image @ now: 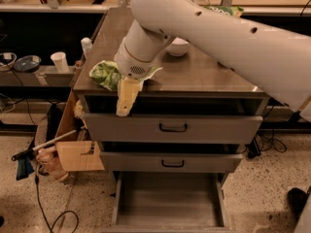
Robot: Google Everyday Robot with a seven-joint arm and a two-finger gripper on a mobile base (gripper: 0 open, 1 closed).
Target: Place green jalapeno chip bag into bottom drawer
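Camera view shows the cream claw [127, 98], grip impossible to tell, just beside the crumpled yellow-green foil chip bag [106, 74] at the grey metal desk [209, 76] edge.

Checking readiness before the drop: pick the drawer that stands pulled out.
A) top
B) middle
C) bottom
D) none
C: the bottom drawer shows its grey interior; the gripper hangs at the front edge of the cabinet top, beside the green jalapeno chip bag.

arm [218, 33] white, dark round holes | wrist [137, 62] vent, perhaps | claw [122, 110] pale yellow, at cabinet [204, 79] front edge
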